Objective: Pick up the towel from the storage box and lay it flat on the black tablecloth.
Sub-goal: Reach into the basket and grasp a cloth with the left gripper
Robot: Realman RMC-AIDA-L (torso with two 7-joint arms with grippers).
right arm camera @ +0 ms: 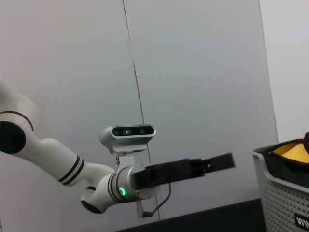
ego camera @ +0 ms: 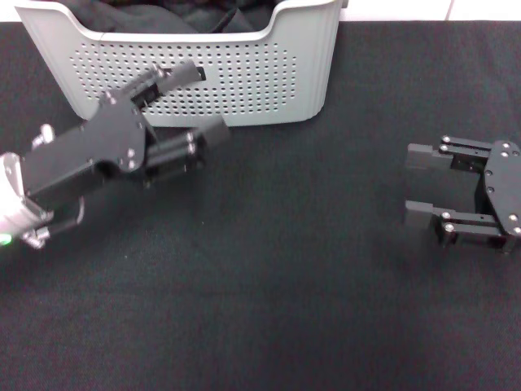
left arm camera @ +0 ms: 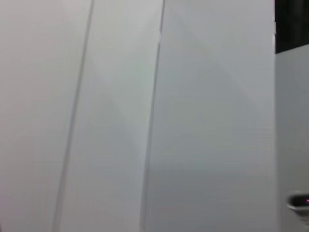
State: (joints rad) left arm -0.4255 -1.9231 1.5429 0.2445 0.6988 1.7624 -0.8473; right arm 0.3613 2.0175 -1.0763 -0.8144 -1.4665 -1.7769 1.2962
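Inside the storage box (right arm camera: 282, 193) lies the orange-yellow towel (right arm camera: 292, 150).

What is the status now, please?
Left gripper open, in front of the storage box. Right gripper open, parked right. Towel in box, untouched. Nothing blocking.

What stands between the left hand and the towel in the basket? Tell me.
The basket's front wall. The left hand is outside that wall, high over the black cloth. The towel lies inside, with dark fabric around it. The right hand waits open, well to the right.
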